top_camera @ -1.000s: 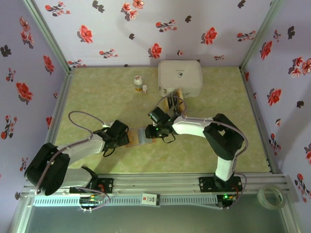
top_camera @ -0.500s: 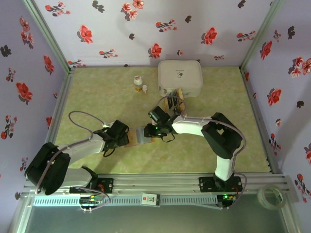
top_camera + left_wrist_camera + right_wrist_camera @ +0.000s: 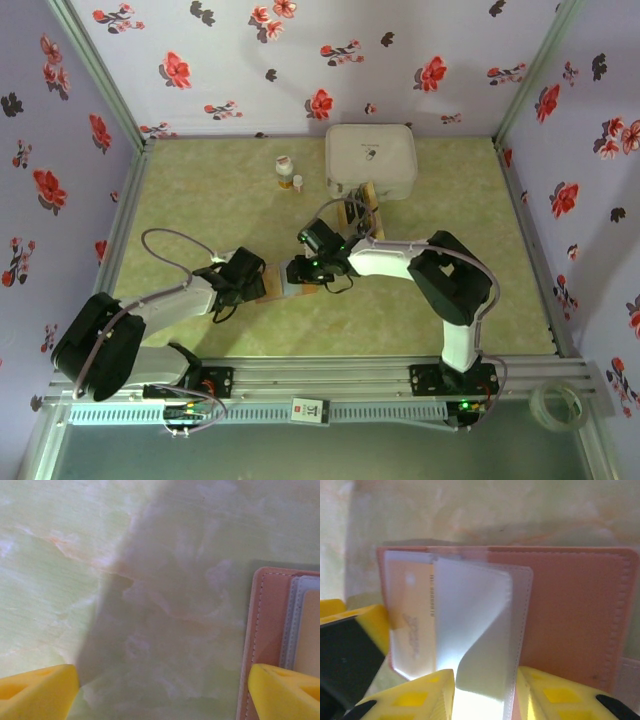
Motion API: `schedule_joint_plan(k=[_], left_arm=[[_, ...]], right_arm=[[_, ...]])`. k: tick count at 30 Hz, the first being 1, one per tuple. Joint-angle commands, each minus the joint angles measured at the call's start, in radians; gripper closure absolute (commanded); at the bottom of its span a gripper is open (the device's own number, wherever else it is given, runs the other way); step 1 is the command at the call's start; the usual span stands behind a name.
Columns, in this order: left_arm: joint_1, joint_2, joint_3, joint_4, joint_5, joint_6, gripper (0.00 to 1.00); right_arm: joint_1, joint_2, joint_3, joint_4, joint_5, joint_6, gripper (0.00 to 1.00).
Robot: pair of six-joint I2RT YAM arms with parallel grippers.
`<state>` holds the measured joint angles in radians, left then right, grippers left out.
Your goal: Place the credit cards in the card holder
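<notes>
The card holder (image 3: 279, 285), a reddish-brown wallet, lies open on the table between my two grippers. In the right wrist view the card holder (image 3: 570, 610) shows pale sleeve leaves, and a tan credit card (image 3: 410, 615) sits in the left sleeve. My right gripper (image 3: 487, 700) is low over it, jaws partly apart, with a bent sleeve leaf (image 3: 480, 630) between the fingers. My left gripper (image 3: 160, 695) stands wide open at the card holder's (image 3: 267, 630) left edge, one fingertip (image 3: 285, 690) over its border. A wooden rack with dark items in it stands in front of the white box.
A large white rounded box (image 3: 371, 160) stands at the back of the table. Two small bottles (image 3: 286, 171) stand to its left. Flowered walls close in the back and both sides.
My right gripper has slid a little to the left over the card holder. The left arm has stayed where it was.
</notes>
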<state>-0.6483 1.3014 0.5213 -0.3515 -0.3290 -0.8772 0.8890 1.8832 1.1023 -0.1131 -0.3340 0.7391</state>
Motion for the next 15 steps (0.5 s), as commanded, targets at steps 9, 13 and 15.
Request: schedule_joint_plan(k=[9,13,15], left_arm=[[0.004,-0.003,-0.020,0.009,0.021,0.016,0.10],[0.036,-0.079,0.005,-0.047,0.000,0.012,0.10],[0.066,-0.133,0.013,-0.069,-0.002,0.010,0.10]], right_arm=[[0.007,0.021,-0.001,0.190,-0.118,0.135,0.63],[0.013,0.022,0.011,0.214,-0.125,0.156,0.63],[0.019,0.029,0.023,0.220,-0.127,0.165,0.63]])
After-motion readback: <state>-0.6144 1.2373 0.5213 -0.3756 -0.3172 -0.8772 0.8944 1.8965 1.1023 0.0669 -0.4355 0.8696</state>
